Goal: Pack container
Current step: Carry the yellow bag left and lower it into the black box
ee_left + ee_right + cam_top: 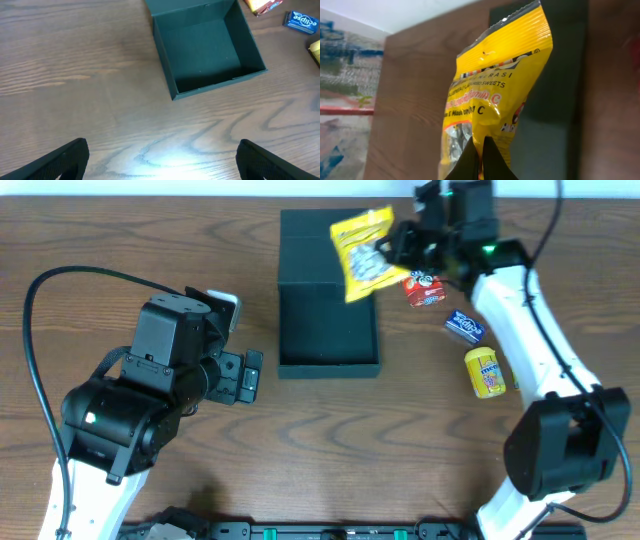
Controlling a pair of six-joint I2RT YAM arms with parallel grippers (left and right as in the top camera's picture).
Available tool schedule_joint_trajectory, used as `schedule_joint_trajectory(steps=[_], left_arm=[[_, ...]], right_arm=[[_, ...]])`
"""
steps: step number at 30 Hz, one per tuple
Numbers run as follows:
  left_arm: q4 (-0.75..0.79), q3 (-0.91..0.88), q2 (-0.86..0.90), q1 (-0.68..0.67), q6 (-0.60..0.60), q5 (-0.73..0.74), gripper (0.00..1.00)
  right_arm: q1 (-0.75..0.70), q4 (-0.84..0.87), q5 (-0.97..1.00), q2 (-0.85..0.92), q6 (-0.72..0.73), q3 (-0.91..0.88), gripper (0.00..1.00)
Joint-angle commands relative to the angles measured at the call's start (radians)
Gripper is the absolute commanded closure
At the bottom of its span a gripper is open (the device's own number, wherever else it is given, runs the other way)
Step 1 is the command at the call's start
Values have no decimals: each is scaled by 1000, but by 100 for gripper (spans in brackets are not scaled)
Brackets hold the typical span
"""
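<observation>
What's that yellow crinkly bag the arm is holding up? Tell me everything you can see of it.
The glossy yellow plastic snack packet has a crimped seal edge, red and pink lettering and a clear window showing greyish contents. It looks full and sealed. The right gripper pinches one end of it, holding it tilted in the air over the far right part of the open matte black cardboard box. Nothing else appears to touch it.

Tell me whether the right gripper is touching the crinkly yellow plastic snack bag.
Touching. The right wrist view shows the right gripper pinching the yellow snack bag at its lower edge, both dark fingers pressed against it with no gap.
</observation>
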Motion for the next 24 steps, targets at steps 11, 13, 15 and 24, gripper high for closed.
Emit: schedule_joint_trajectory(steps=[11, 13, 15, 24], left_arm=[[-4, 14, -4, 3, 6, -1, 5], [-4, 14, -4, 3, 6, -1, 5], [-4, 14, -4, 3, 6, -1, 5], [-4, 14, -4, 3, 6, -1, 4]], right_arm=[[326, 98, 370, -14, 298, -142, 98], [352, 114, 409, -14, 298, -158, 98], [367, 114, 437, -13, 304, -164, 98], [373, 103, 457, -12, 335, -188, 98]])
